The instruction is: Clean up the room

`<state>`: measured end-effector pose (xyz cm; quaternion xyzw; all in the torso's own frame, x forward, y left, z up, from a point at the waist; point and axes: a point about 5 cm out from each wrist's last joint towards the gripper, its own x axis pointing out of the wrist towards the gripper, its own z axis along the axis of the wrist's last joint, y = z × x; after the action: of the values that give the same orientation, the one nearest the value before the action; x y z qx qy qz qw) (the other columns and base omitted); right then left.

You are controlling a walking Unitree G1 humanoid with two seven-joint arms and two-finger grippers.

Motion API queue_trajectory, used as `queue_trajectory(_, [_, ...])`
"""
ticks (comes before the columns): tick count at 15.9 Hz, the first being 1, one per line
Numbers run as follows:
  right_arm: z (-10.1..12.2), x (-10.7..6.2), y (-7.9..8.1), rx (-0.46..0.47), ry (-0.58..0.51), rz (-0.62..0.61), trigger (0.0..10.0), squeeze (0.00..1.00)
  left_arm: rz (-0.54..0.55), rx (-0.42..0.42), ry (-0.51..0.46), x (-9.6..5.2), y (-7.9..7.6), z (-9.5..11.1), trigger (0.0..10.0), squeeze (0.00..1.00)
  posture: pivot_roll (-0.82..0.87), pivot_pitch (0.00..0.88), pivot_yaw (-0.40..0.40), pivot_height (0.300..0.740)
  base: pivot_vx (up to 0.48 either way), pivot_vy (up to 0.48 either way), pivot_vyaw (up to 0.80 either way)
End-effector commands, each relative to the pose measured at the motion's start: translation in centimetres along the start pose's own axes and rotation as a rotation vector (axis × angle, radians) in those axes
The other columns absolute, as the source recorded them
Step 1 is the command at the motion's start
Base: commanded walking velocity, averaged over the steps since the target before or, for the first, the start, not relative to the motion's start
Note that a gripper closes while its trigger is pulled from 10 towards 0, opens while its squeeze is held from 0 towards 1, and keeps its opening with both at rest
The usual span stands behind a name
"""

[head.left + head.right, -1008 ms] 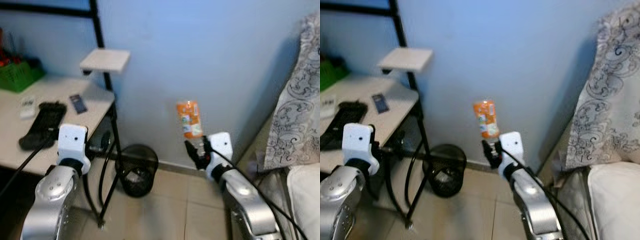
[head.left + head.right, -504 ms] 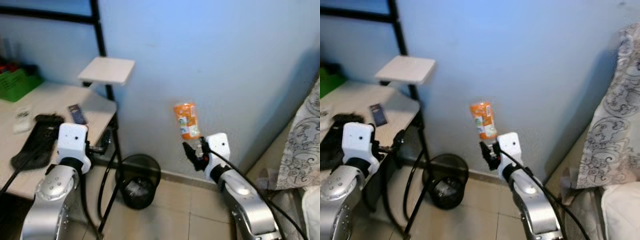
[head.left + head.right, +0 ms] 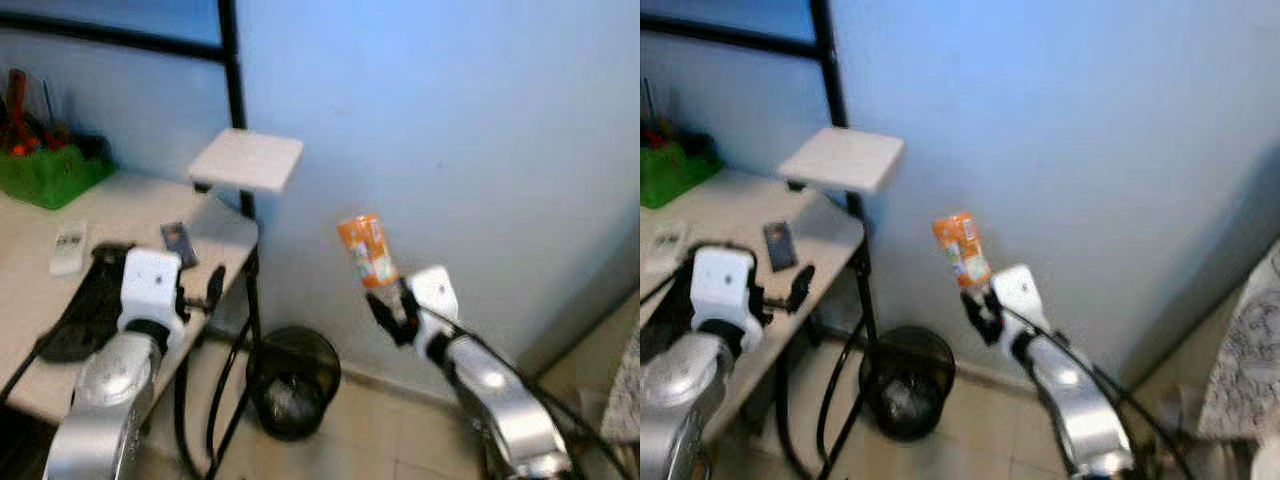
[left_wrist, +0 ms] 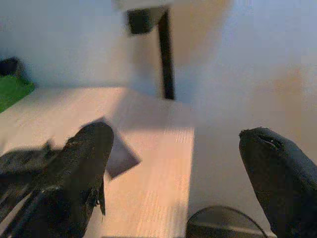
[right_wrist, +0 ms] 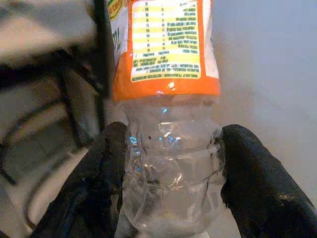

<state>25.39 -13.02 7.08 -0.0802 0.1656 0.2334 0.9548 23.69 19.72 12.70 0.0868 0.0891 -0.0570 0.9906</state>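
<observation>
Nearest to us, our right pincer (image 3: 392, 312) is clenched on the clear lower body of a plastic bottle with an orange label (image 3: 366, 250), holding it up in the air, tilted slightly, in front of the blue wall (image 3: 450, 120). Our left pincer (image 4: 183, 163) is released, its fingers spread wide with nothing between them, hovering above the edge of the tabletop (image 3: 40, 290). Below and between our arms, on the tiled floor against the wall, stands a black mesh wastebasket (image 3: 293, 380), which we judge to be where the bottle belongs. Farther off on the tabletop lie a white remote (image 3: 68, 248), a small dark card-like object (image 3: 178, 243) and a green basket (image 3: 45, 172). The risk we see: the bottle is well above and to the side of the wastebasket, so letting go here would drop it onto the floor; the smooth crumpled plastic could also slip from our grip.
</observation>
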Motion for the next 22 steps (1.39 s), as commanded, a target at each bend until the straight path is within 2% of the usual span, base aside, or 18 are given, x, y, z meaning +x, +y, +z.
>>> queue_trajectory(1, [-1.3, 0.0, -0.3, -0.045, 0.092, 0.040, 10.0, 0.00, -0.075, 0.003, -0.010, 0.1, -1.1, 0.2, 10.0, 0.18, -0.10, 0.000, -0.004, 0.740, 0.244, 0.000, 0.00])
queue_trajectory(3, [-2.5, 0.9, 0.2, -0.083, 0.186, 0.126, 10.0, 0.00, -0.223, 0.045, 0.030, -0.2, -2.1, -0.3, 10.0, 0.15, -0.10, 0.000, -0.007, 0.740, 0.000, 0.000, 0.00])
queue_trajectory(6, [-4.0, 2.6, 0.8, -0.108, 0.280, 0.148, 10.0, 0.00, -0.300, 0.114, 0.063, -0.2, -1.8, -0.5, 10.0, 0.15, -0.09, 0.000, -0.014, 0.740, 0.000, 0.000, 0.00])
queue_trajectory(7, [-4.5, 4.0, 1.4, -0.085, 0.313, 0.129, 10.0, 0.00, -0.367, 0.187, 0.094, -0.2, -1.5, -0.5, 10.0, 0.15, -0.08, 0.000, -0.020, 0.740, 0.000, 0.000, 0.00])
queue_trajectory(9, [-4.7, 5.7, 2.4, -0.049, 0.344, 0.114, 10.0, 0.00, -0.474, 0.278, 0.141, -0.6, -1.5, -0.6, 10.0, 0.15, -0.06, 0.000, -0.029, 0.740, 0.000, 0.000, 0.00])
queue_trajectory(10, [-4.5, 6.5, 3.1, -0.032, 0.352, 0.110, 10.0, 0.00, -0.533, 0.316, 0.167, -0.9, -1.5, -0.8, 10.0, 0.14, -0.06, 0.002, -0.032, 0.740, 0.000, 0.000, 0.00])
queue_trajectory(12, [-4.3, 7.0, 3.6, -0.012, 0.353, 0.114, 10.0, 0.00, -0.572, 0.337, 0.187, -1.1, -1.6, -0.8, 10.0, 0.14, -0.05, 0.008, -0.037, 0.740, 0.000, 0.000, 0.00])
queue_trajectory(14, [-3.0, 8.7, 5.4, 0.039, 0.336, 0.133, 10.0, 0.00, -0.650, 0.384, 0.231, -1.4, -1.6, -1.0, 10.0, 0.14, -0.05, 0.021, -0.036, 0.740, 0.000, 0.000, 0.00])
queue_trajectory(16, [-1.2, 9.8, 6.5, 0.094, 0.288, 0.132, 10.0, 0.00, -0.664, 0.405, 0.241, -1.6, -1.5, -1.0, 10.0, 0.13, -0.05, 0.031, -0.036, 0.740, 0.000, 0.000, 0.00])
queue_trajectory(18, [0.0, 10.4, 7.3, 0.110, 0.256, 0.138, 10.0, 0.00, -0.666, 0.410, 0.243, -1.7, -1.4, -1.0, 10.0, 0.13, -0.04, 0.038, -0.046, 0.740, 0.000, 0.000, 0.00])
queue_trajectory(21, [0.6, 10.8, 7.9, 0.109, 0.245, 0.148, 10.0, 0.02, -0.671, 0.410, 0.249, -1.9, -1.5, -1.1, 10.0, 0.13, -0.04, 0.041, -0.053, 0.740, 0.000, 0.000, 0.00])
queue_trajectory(22, [0.7, 10.8, 8.2, 0.134, 0.244, 0.149, 10.0, 1.00, -0.672, 0.411, 0.252, -2.0, -1.4, -1.1, 10.0, 0.14, -0.04, 0.041, -0.054, 0.740, 0.000, 0.000, 0.00])
